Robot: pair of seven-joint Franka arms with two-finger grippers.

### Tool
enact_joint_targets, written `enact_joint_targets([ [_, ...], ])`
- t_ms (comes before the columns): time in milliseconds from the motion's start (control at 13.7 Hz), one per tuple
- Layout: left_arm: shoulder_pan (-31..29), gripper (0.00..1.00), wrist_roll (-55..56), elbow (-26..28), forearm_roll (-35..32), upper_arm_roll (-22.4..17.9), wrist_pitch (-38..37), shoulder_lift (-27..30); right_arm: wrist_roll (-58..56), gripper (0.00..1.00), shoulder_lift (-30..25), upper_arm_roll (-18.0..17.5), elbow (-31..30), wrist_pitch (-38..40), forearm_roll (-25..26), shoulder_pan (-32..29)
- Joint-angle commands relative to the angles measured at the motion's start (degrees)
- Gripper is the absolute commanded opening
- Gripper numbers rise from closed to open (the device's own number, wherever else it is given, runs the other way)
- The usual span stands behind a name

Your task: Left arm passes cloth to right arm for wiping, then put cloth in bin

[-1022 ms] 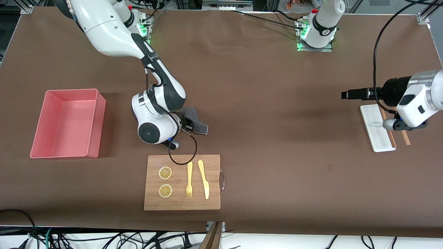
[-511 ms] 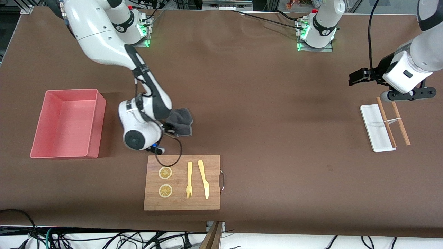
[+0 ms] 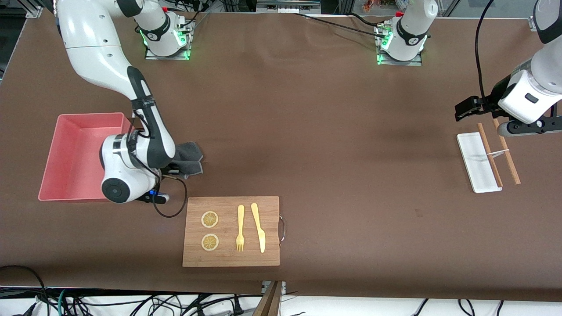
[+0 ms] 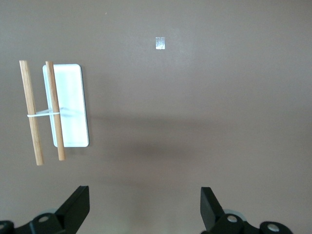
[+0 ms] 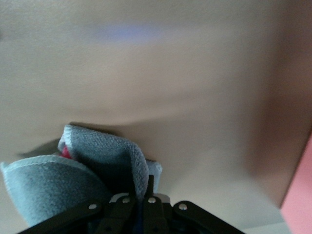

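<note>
Carrying the dark grey cloth [image 3: 189,157] pinched in the closed fingers of the right gripper [image 3: 173,168], sweeping it low over the table beside the pink bin [image 3: 49,175]; waiting with left gripper [image 3: 465,108] fingers spread open over the worktop [image 3: 333,131] near the white tray [image 3: 476,169].

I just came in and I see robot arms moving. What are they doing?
The right arm's tool is shut on a dark grey cloth, sweeping it low over the table beside the pink bin, which it has not yet dropped it into. The left arm waits, its tool open over the table near the white tray and the chopsticks. The wooden board with fork, knife and lemon slices lies untouched.
</note>
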State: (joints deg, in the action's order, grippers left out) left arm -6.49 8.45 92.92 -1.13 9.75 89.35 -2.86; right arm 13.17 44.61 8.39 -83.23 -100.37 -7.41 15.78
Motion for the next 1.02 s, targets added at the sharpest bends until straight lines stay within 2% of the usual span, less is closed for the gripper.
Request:
enact_joint_targets([
  [0,-3.4,1.00,-6.6,-2.1,0.1,0.1,-0.1,-0.9,-0.3,0.00,-1.5,-0.6,-1.1,0.8,0.9,0.1],
  [73,-4.1,1.00,-6.6,-2.7,0.9,0.1,-0.1,-0.9,1.8,0.00,-1.4,-1.2,-1.1,0.4,0.6,0.1],
  [584,-4.3,1.00,-5.8,-4.5,1.6,0.2,-0.1,-1.9,22.5,0.00,-0.4,-12.1,-1.3,-7.5,0.1,0.6],
  [803,-4.8,1.00,-6.1,-4.6,1.7,0.1,-0.1,-2.0,29.4,0.00,-0.4,-16.5,-1.0,-11.0,-4.1,0.7],
  [949,-4.4,1.00,-5.9,-4.7,1.6,0.2,0.1,-2.6,33.7,0.00,-0.4,-19.2,-1.0,-13.6,-4.5,1.0],
])
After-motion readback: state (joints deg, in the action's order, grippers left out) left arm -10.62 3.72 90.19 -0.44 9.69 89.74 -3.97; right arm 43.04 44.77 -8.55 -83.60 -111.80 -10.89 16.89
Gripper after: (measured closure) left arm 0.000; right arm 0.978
